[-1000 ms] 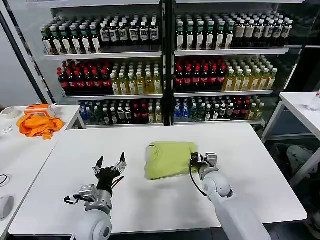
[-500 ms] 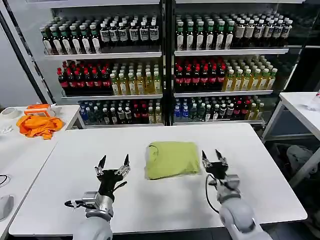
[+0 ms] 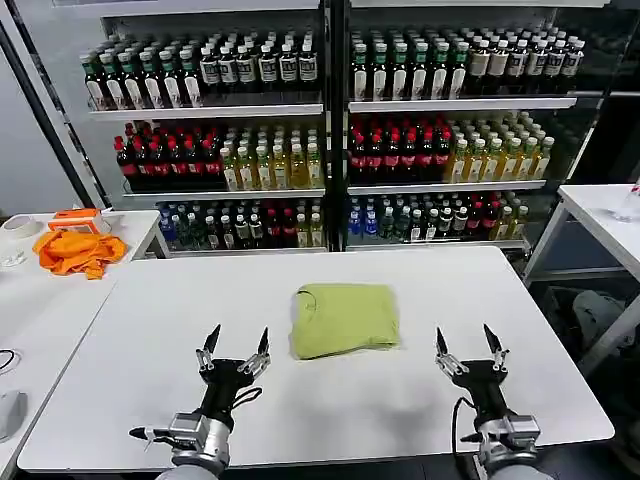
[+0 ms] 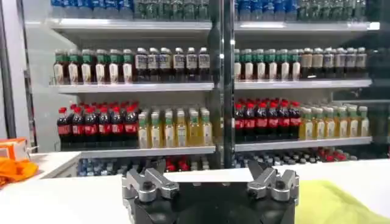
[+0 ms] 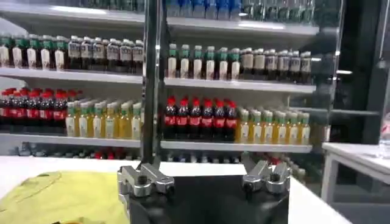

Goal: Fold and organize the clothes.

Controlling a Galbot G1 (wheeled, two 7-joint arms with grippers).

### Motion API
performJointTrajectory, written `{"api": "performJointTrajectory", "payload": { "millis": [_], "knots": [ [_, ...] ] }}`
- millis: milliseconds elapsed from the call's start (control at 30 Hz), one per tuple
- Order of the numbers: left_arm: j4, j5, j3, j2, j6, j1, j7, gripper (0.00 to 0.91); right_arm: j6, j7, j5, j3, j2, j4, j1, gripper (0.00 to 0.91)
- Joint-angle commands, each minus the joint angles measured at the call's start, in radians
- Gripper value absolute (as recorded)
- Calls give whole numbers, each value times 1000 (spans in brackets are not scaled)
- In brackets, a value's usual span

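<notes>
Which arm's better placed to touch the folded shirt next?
Left, marginally. Left claw sits open just off the T-shirt's near left corner; right claw, also open, is farther out from its right edge.

A: We're facing a glass-door cooler (image 3: 330, 125), four shelves of bottles: dark, red-capped, yellow.
B: We see it too. White table (image 3: 150, 330) in front, second table (image 3: 40, 300) on the left carrying an orange cloth (image 3: 78, 250).
A: Third table (image 3: 600, 215) far right. Shelf lighting bright, grey wall (image 3: 25, 130) left.
</notes>
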State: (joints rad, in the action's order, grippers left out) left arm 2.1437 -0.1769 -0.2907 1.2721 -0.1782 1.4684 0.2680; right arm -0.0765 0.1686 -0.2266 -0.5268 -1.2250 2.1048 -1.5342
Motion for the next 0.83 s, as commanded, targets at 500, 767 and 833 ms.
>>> {"api": "performJointTrajectory", "payload": {
  "millis": [500, 767, 833],
  "knots": [
    [82, 31, -21, 18, -81, 92, 18, 907, -53, -28, 10, -64, 28, 114, -108, 907],
    [88, 33, -30, 14, -66, 99, 28, 907, -95, -14, -73, -53, 22, 122, -97, 907],
    [91, 31, -31, 15, -55, 100, 28, 907, -96, -32, -112, -50, 20, 126, -96, 907]
  ]
}}
